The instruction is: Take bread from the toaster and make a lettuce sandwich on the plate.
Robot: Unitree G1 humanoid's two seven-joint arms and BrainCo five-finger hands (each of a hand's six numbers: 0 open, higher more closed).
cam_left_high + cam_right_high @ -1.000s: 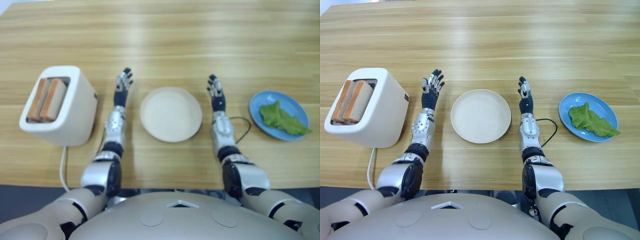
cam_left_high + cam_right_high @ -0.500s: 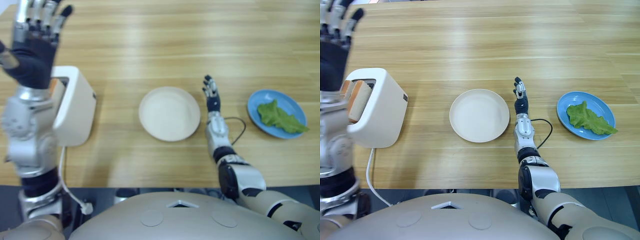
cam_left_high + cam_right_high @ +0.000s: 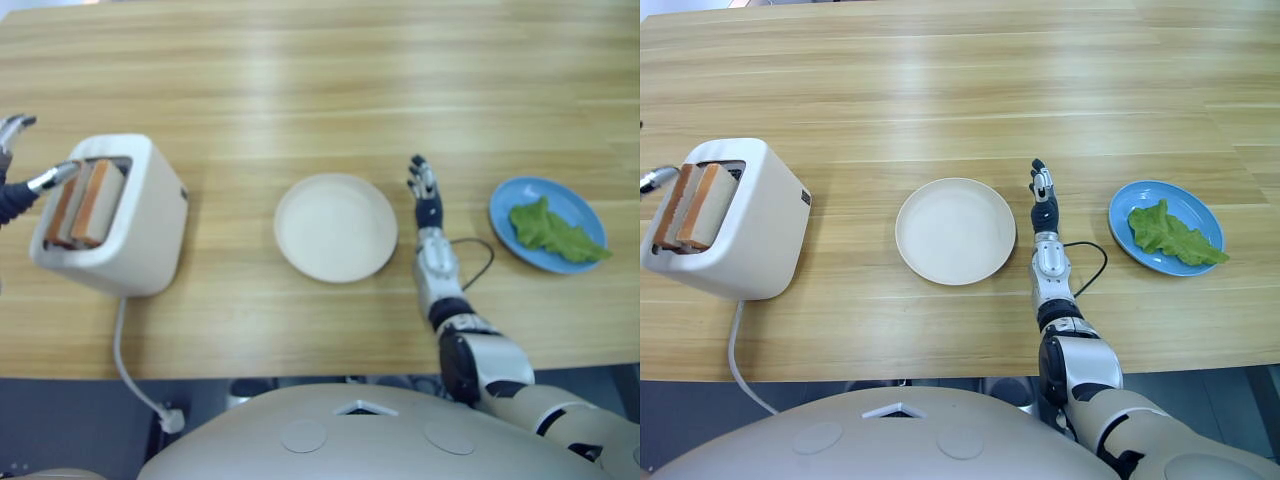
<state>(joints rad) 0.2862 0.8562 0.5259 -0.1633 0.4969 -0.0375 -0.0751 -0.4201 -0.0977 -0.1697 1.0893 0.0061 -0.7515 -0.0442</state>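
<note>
A white toaster stands at the left of the wooden table with two bread slices upright in its slots. My left hand hovers at the view's left edge beside the toaster top, fingers spread, one fingertip near the bread. The cream plate lies bare in the middle. My right hand is held open above the table just right of that plate. A lettuce leaf lies on a blue plate at the right.
The toaster's white cord hangs over the table's front edge. A thin black cable loops on the table beside my right forearm. The far half of the table is bare wood.
My left arm rose from the table beside the plate, swung up high, then came down to the toaster's left side. The right hand stayed put. The camera shifted slightly.
</note>
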